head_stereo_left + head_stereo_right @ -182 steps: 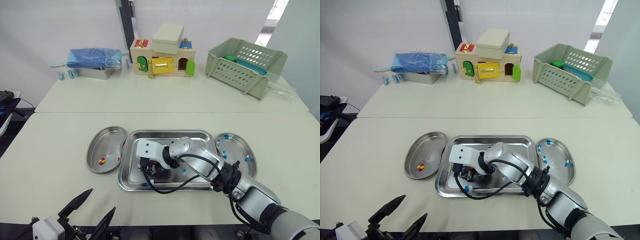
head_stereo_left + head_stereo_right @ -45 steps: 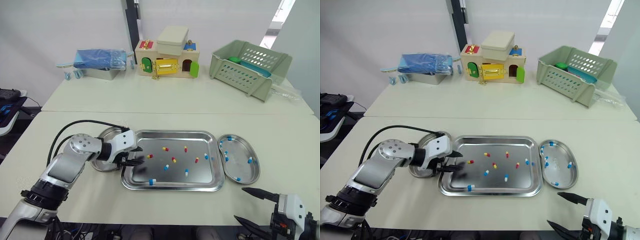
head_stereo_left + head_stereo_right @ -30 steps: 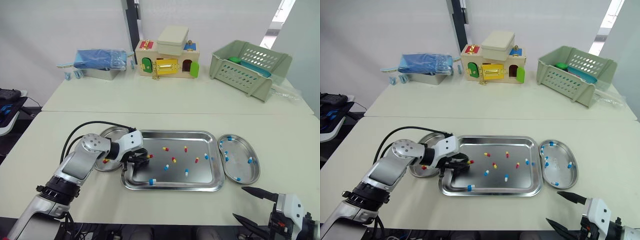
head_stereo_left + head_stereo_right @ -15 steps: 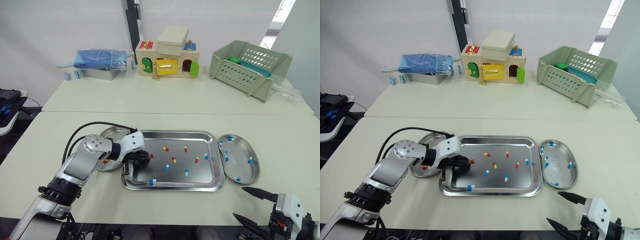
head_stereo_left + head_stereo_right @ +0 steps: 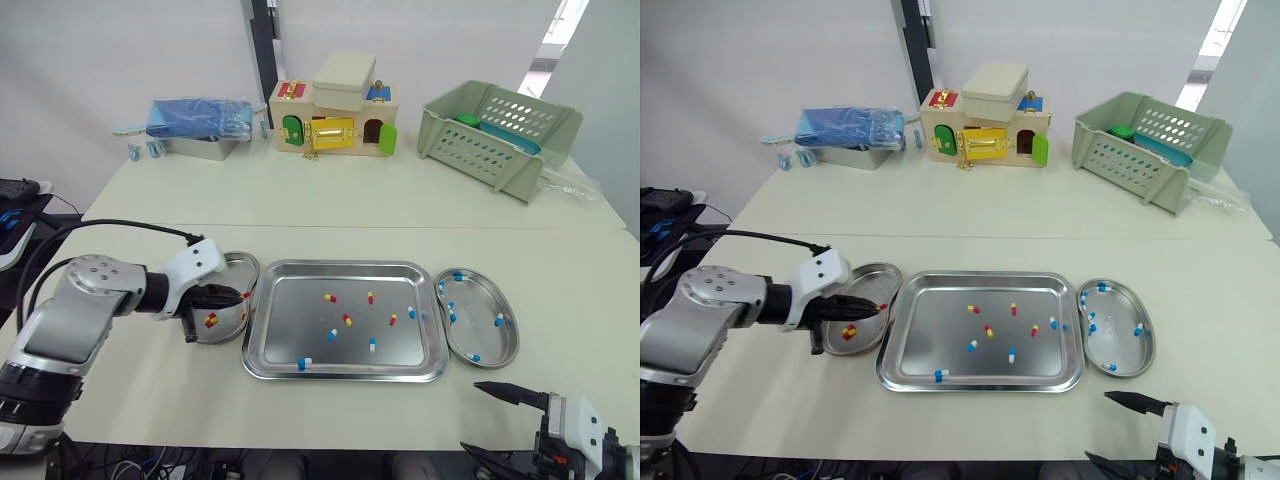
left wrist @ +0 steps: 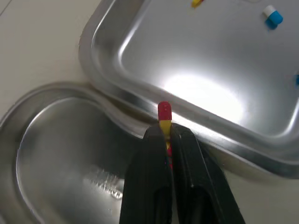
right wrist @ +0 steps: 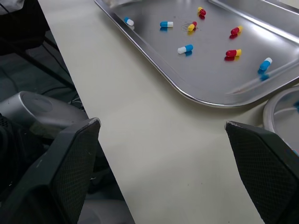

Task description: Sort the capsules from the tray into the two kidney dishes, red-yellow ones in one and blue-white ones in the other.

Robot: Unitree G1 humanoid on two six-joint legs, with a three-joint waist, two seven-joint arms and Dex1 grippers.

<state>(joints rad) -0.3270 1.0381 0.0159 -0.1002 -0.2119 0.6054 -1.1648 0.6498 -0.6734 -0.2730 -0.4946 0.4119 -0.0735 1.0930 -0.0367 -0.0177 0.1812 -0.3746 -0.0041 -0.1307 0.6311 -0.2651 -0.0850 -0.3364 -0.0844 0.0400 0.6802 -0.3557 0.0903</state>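
The steel tray (image 5: 345,270) lies mid-table and holds several red-yellow and blue-white capsules (image 5: 347,320). My left gripper (image 5: 236,297) hovers over the left kidney dish (image 5: 245,262), shut on a red-yellow capsule (image 6: 164,114) whose red end sticks out past the fingertips. Below it, the dish's inner edge meets the tray's left rim. Red-yellow capsules (image 5: 210,320) lie in that dish. The right kidney dish (image 5: 512,340) holds several blue-white capsules (image 5: 498,320). My right gripper (image 5: 495,422) hangs low at the table's near right edge, open and holding nothing, well short of the tray.
At the back of the table stand a metal tin with a blue bag (image 5: 195,120), a wooden toy house (image 5: 335,115) and a green basket (image 5: 495,135). A black cable (image 5: 120,228) loops above my left arm.
My left gripper has shut on a red-yellow capsule at the tray's left end and pulled back left with it over the left dish. The right gripper has moved away from the tray and opened.
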